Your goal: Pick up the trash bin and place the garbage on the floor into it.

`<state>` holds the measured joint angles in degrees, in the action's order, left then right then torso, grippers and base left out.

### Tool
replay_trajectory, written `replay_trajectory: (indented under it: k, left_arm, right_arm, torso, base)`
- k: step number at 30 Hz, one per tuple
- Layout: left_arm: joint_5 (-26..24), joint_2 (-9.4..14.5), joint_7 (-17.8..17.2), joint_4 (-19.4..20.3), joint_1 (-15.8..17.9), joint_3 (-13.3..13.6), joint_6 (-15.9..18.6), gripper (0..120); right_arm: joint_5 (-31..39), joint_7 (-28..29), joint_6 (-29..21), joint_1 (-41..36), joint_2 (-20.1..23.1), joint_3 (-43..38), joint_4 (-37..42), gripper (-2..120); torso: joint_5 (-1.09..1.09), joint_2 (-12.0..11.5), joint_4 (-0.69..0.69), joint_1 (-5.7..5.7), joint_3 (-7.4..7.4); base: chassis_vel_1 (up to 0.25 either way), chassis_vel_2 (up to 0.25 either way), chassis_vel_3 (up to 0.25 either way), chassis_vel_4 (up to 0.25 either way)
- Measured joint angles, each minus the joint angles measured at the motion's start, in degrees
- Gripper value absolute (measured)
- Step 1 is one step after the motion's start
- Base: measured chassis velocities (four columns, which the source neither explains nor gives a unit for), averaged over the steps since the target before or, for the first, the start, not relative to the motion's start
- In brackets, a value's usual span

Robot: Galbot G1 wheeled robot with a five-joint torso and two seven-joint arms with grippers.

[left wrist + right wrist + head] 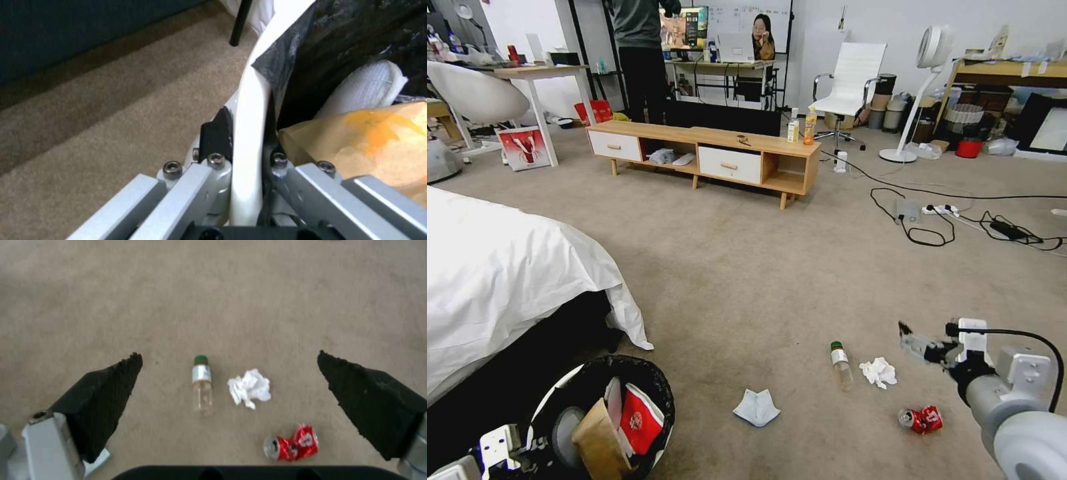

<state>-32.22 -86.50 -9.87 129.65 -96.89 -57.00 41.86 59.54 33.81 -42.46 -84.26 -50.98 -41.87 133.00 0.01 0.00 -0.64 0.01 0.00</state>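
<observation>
The left gripper (249,156) pinches the bin (657,393) rim, the right gripper (229,361) spread wide above the bottle (202,386) — round, it may roll from closing pads.

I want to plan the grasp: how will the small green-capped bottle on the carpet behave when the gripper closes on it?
The bottle lies on its side and looks round, so it may roll if nudged. It seems nearly empty, hence probably light. Its clear plastic could be slippery between the open right gripper fingers.
</observation>
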Motion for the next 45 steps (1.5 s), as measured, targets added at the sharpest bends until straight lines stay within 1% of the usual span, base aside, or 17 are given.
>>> replay_trajectory:
  k: [1,4,6,8,9,10,12,13,14,16,18,19,21,23,26,32,45]
  left_arm:
    - [0.0,0.2,0.1,-0.5,0.1,0.0,-0.1,2]
    - [0.0,0.3,0.2,-0.8,0.1,0.0,-0.2,2]
    - [0.0,0.6,0.4,-1.5,0.2,0.0,-0.4,2]
    - [0.0,0.6,0.4,-1.6,0.2,0.0,-0.5,2]
    - [0.0,0.8,0.5,-1.9,0.3,0.1,-0.5,2]
    - [0.0,0.8,0.5,-1.9,0.3,0.1,-0.5,2]
    - [-0.1,0.8,0.5,-2.1,0.4,0.2,-0.5,2]
    - [-0.1,0.9,0.6,-2.3,0.5,0.3,-0.5,2]
    - [-0.1,0.9,0.6,-2.3,0.5,0.3,-0.5,2]
    - [-0.1,1.0,0.6,-2.5,0.5,0.4,-0.6,2]
    - [-0.1,1.1,0.6,-2.5,0.4,0.4,-0.6,2]
    - [-0.2,1.2,0.7,-2.7,0.4,0.4,-0.7,2]
    - [-0.2,1.2,0.8,-2.8,0.3,0.4,-0.7,2]
    - [-0.3,1.3,0.8,-2.8,0.3,0.4,-0.7,2]
    - [-0.3,1.3,0.8,-3.0,0.2,0.5,-0.8,2]
    - [0.1,1.0,0.8,-3.3,0.3,1.0,-0.8,2]
    - [0.8,0.4,0.6,-3.3,0.2,1.4,-0.8,2]
  right_arm:
    - [-0.1,0.0,-0.6,-1.0,1.3,-0.1,-0.6,100]
    - [-0.8,-0.5,-0.7,-1.8,2.2,-0.1,-0.9,100]
    - [-4.8,-3.4,-0.7,-4.8,5.3,0.3,-2.0,100]
    - [-6.3,-4.2,-0.7,-5.5,6.1,0.6,-2.3,100]
    - [-10.9,-6.6,-0.6,-7.4,8.4,1.6,-3.1,100]
    - [-10.9,-6.6,-0.6,-7.4,8.4,1.6,-3.1,100]
    - [-15.2,-8.9,-0.3,-9.2,10.6,2.6,-4.0,100]
    - [-19.5,-11.2,1.0,-10.9,12.5,3.6,-5.0,100]
    - [-19.5,-11.2,1.0,-10.9,12.5,3.6,-5.0,100]
    - [-27.0,-14.8,5.3,-13.6,15.7,5.4,-7.2,100]
    - [-28.4,-15.6,6.2,-14.2,16.4,5.7,-7.8,100]
    - [-31.6,-17.4,8.1,-15.5,18.6,6.9,-9.5,100]
    - [-33.4,-18.0,9.7,-15.8,20.0,8.3,-11.2,100]
    - [-34.9,-18.4,10.9,-15.8,20.4,9.2,-12.3,100]
    - [-41.2,-19.9,14.6,-15.4,22.0,13.1,-16.3,100]
    - [-47.6,-21.4,19.2,-13.1,21.9,18.0,-21.7,100]
    - [-51.0,-21.7,23.4,-7.0,18.8,25.3,-28.8,100]
  torso:
    - [-0.01,0.0,0.0,0.0,0.0]
    - [0.01,0.0,0.0,0.0,0.0]
    - [-0.01,0.0,-0.01,0.0,0.0]
    - [-0.01,0.0,-0.02,0.0,0.0]
    - [0.0,0.0,-0.01,0.0,0.0]
    - [0.0,0.0,-0.01,0.0,0.0]
    - [-0.01,0.0,-0.01,0.0,0.0]
    - [0.0,0.0,-0.01,0.0,0.0]
    - [0.0,0.0,-0.01,0.0,0.0]
    - [-0.01,0.0,-0.01,0.0,0.0]
    - [-0.01,0.0,-0.01,0.0,0.0]
    - [0.0,0.0,-0.01,0.0,0.0]
    - [-0.01,0.0,0.0,0.0,0.0]
    - [0.0,0.0,0.01,0.0,0.0]
    - [0.0,0.0,-0.01,0.0,0.0]
    - [-0.01,0.0,-0.01,0.0,0.0]
    - [-0.01,0.0,0.0,0.0,0.0]
  base:
    - [0.0,0.0,0.0,0.0]
    - [0.0,0.0,0.0,0.0]
    - [0.0,0.0,0.0,0.0]
    - [0.0,0.0,0.0,0.0]
    - [0.0,0.0,0.0,0.0]
    - [0.0,0.0,0.0,0.0]
    - [0.0,0.0,0.0,0.0]
    - [0.0,0.0,0.0,0.0]
    - [0.0,0.0,0.0,0.0]
    - [0.0,0.0,0.0,0.0]
    - [0.0,0.0,0.0,0.0]
    - [0.0,0.0,0.0,0.0]
    - [0.0,0.0,0.0,0.0]
    - [0.0,0.0,0.0,0.0]
    - [0.0,0.0,0.0,0.0]
    - [0.0,0.0,0.0,0.0]
    - [0.0,0.0,0.0,0.0]
